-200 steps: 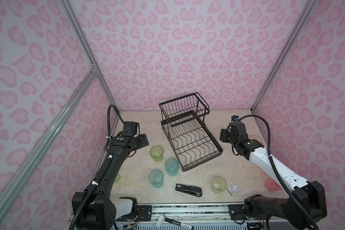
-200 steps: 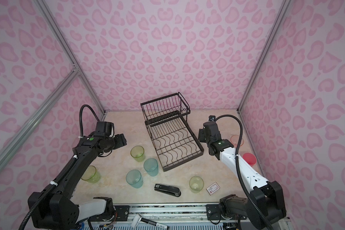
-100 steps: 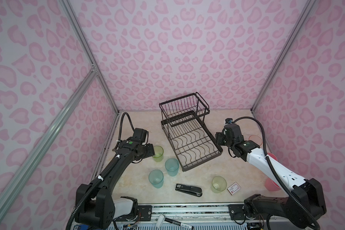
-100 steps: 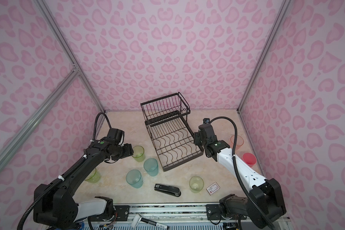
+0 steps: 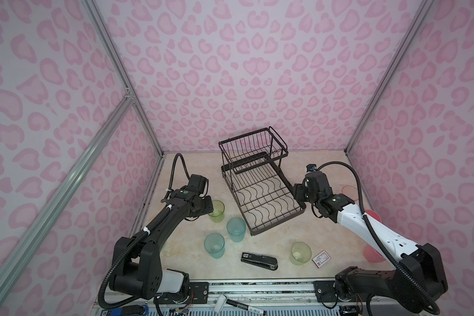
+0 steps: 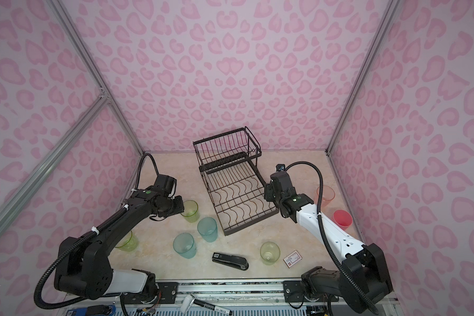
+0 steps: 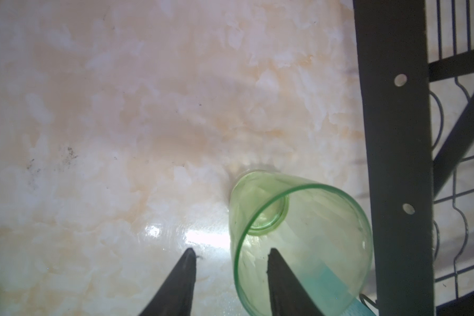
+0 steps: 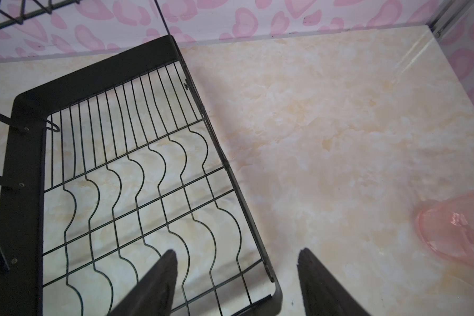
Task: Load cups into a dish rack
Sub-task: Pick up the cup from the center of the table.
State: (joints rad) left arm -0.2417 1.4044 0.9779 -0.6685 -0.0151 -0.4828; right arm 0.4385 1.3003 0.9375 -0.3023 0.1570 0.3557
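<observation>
The black wire dish rack (image 5: pixel 277 227) stands at mid-table with nothing in it. A yellow-green cup (image 5: pixel 216 211) stands upright left of it. My left gripper (image 5: pixel 208 209) is at this cup. In the left wrist view the left gripper (image 7: pixel 230 253) is open and straddles the cup (image 7: pixel 312 232) wall, one finger inside the rim and one outside, with gaps showing. My right gripper (image 5: pixel 297 193) is open over the rack's right edge. In the right wrist view the right gripper (image 8: pixel 236 253) spans the rack rim (image 8: pixel 257 238) near its corner and holds nothing.
Two teal cups (image 5: pixel 236 229) (image 5: pixel 214 245) and another yellow-green cup (image 5: pixel 301 253) stand in front. A black stapler (image 5: pixel 259 261) and a small card (image 5: pixel 321 258) lie near the front edge. Pink cups (image 6: pixel 325 195) (image 6: pixel 342 219) stand at the right wall. A yellow-green cup (image 6: pixel 126 242) sits behind the left arm.
My left arm swung right and down to the yellow-green cup, and its jaws narrowed around the rim. My right gripper shifted left onto the rack's edge, staying open.
</observation>
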